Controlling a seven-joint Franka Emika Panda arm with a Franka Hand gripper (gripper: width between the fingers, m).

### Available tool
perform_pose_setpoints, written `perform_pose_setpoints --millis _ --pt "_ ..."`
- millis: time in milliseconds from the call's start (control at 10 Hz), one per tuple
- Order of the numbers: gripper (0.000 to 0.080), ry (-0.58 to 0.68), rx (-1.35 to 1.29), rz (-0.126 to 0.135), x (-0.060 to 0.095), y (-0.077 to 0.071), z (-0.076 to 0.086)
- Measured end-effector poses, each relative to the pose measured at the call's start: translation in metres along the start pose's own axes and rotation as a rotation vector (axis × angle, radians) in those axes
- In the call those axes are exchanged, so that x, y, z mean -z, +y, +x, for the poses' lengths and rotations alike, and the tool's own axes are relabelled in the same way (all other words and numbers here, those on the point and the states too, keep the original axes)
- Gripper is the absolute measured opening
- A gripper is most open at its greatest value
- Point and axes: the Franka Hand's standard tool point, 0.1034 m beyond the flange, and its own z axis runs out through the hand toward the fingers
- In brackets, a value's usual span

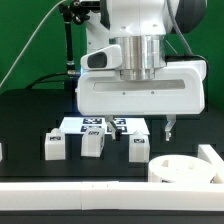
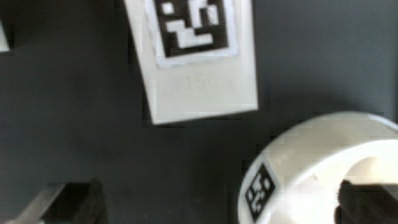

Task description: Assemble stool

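Exterior view: the white plastic round ring-rimmed seat [image 1: 185,170] lies bare at the right, by the long white wall strip [image 1: 60,192]. Three small white blocky tagged legs [image 1: 92,143] stand loose beside the marker board [image 1: 95,124]. The gripper [image 1: 144,127] hovers with its fingers apart, empty. Nothing looks joined, so every leg is left to fit.

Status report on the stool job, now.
Gripper open, empty. Seat lying apart from it, ungripped. Three legs loose, none attached. Nothing blocking the seat.

Black bench [image 1: 25,115], dark green wall [image 1: 15,20] behind, thin black stand [image 1: 67,45] toward the exterior view's left, long white strip [image 1: 70,196] in front
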Motion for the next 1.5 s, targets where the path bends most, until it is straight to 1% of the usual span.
perform_pose_setpoints --millis 100,200,300,400,500,600,700,900,1000,1100,1200,1300,1400,1500 --pt "0.0649 0.0 0.008 -0.001 -0.006 0.001 -0.002" --pt "0.0649 -0.043 0.031 -0.006 -0.012 0.004 -0.009" --pt "0.0649 -0.13 0.036 -0.006 -0.01 0.007 -0.012" --pt "0.0649 -0.16 0.036 -0.005 -0.008 0.005 -0.007" --pt "0.0649 -0.235 0.04 -0.01 -0.009 0.005 -0.012" --pt "0.0649 -0.292 0.038 -0.013 -0.008 0.004 -0.012" --pt "0.0649 -0.383 0.033 -0.021 -0.008 0.001 -0.015" --pt "0.0649 -0.493 0.051 -0.018 -0.013 0.0 -0.014" --pt "0.0649 -0.58 0.051 -0.023 -0.011 0.001 -0.02" --pt "0.0649 -0.646 0.052 -0.026 -0.012 0.001 -0.021" --pt "0.0649 -0.699 0.055 -0.031 -0.014 0.001 -0.022" --pt "0.0649 -0.785 0.056 -0.04 -0.014 0.003 -0.026" --pt "0.0649 -0.846 0.054 -0.045 -0.017 0.003 -0.026" --pt "0.0649 -0.946 0.053 -0.054 -0.018 0.003 -0.03"
